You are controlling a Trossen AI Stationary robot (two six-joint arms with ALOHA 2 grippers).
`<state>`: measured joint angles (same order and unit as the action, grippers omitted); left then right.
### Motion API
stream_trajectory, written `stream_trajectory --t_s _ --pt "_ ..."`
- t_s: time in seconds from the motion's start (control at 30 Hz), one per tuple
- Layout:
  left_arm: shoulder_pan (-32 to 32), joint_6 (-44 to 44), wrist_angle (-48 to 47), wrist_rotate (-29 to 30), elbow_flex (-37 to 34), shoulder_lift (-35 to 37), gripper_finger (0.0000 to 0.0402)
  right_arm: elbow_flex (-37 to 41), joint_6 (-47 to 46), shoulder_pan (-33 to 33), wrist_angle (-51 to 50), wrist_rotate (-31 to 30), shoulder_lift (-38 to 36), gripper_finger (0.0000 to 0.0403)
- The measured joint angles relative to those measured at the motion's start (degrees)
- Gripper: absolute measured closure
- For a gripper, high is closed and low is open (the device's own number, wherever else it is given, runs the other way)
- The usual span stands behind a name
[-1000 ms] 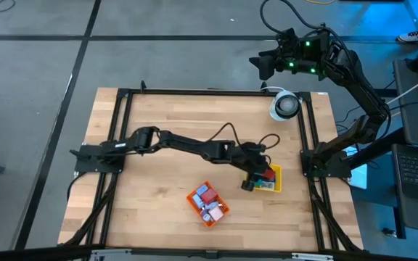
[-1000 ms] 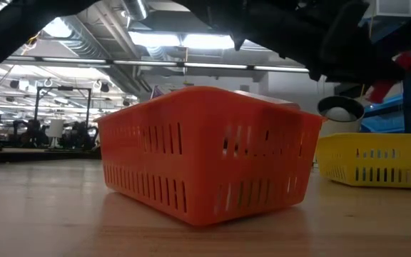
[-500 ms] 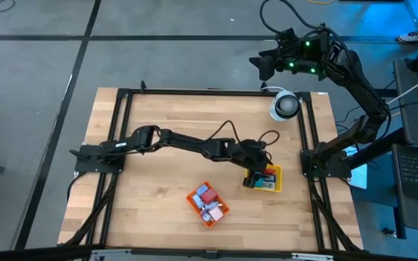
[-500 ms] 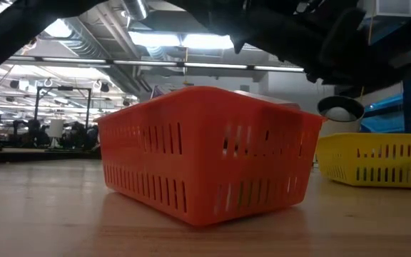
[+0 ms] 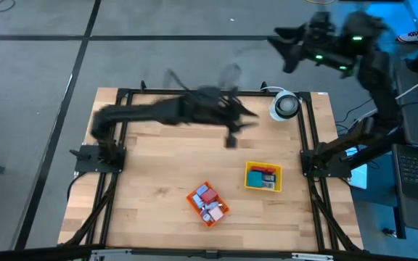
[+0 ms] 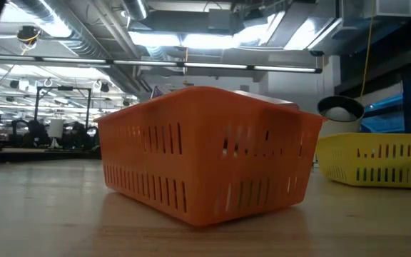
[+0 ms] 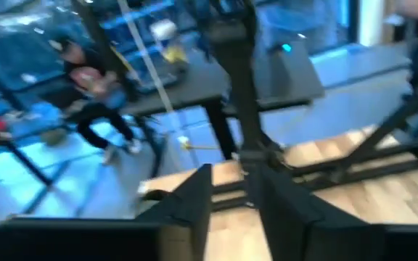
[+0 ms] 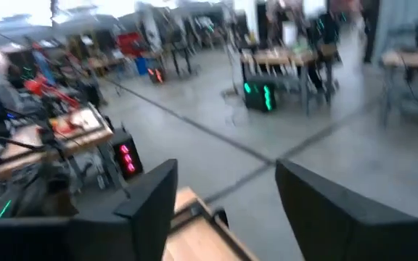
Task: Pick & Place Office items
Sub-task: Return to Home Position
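The office items are small blocks lying in two trays. Red and blue-teal ones lie in the yellow tray (image 5: 263, 177) (image 6: 377, 160). Several red, pink and blue ones lie in the orange tray (image 5: 207, 204) (image 6: 205, 153). Both trays sit flat on the wooden table (image 5: 158, 174). My left gripper (image 5: 231, 138) (image 7: 229, 177) hangs blurred, high above the table's middle. It is well clear of both trays, with its fingers a narrow gap apart and nothing between them. My right gripper (image 5: 283, 49) (image 8: 223, 174) is raised beyond the far right corner, open and empty.
A round white and black object (image 5: 285, 105) (image 6: 341, 108) sits at the table's far right corner. A black frame (image 5: 122, 145) runs along the table's left, far and right sides. There is bare wood on the left half and between the trays.
My left gripper has risen from the yellow tray and swung toward the far edge and leftward, moving fast and blurred. The red piece that was by its fingers stays in the yellow tray. My right gripper has shifted up and toward the right, turning a little.
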<state>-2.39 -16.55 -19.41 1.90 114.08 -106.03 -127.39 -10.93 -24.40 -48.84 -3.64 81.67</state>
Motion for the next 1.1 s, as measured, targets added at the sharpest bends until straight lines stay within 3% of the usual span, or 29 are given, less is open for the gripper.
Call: stream_trajectory --t_s 0.13,0.2,0.3,0.37,0.7,0.8,0.93,1.1 --pt "-2.0 -0.1 -6.9 4.1 0.0 10.5 0.0362 -7.6 3.8 2.5 -6.4 0.0 -0.2 0.0234" --pt "-3.2 -0.1 -9.5 5.9 0.0 16.3 0.0390 -6.3 4.1 4.3 -7.0 0.0 -2.3 0.0282" --pt "-5.2 0.4 -10.8 6.2 0.0 24.7 0.0397 -5.0 2.7 6.4 -10.1 -0.7 -6.0 0.0363" --pt "-6.2 0.9 -12.8 6.1 0.1 29.1 0.0399 -4.9 2.4 7.2 -11.4 -0.8 -8.0 0.0391" --pt "-6.7 3.1 -30.0 9.5 -0.2 45.6 0.0399 -4.8 -1.8 8.5 -13.3 -4.9 -10.6 0.0343" --pt "-6.6 4.1 -30.1 4.6 -1.6 50.4 0.0396 -4.8 -6.2 8.5 -13.9 -4.3 -10.5 0.0342" --pt "-6.6 5.4 -27.5 -6.2 -3.0 55.6 0.0399 -4.8 -9.7 8.5 -17.7 -2.1 -10.5 0.0341" --pt "-6.6 3.8 -30.1 -13.2 -2.9 60.2 0.0396 -4.8 -14.8 8.6 -23.0 11.6 -10.4 0.0341"
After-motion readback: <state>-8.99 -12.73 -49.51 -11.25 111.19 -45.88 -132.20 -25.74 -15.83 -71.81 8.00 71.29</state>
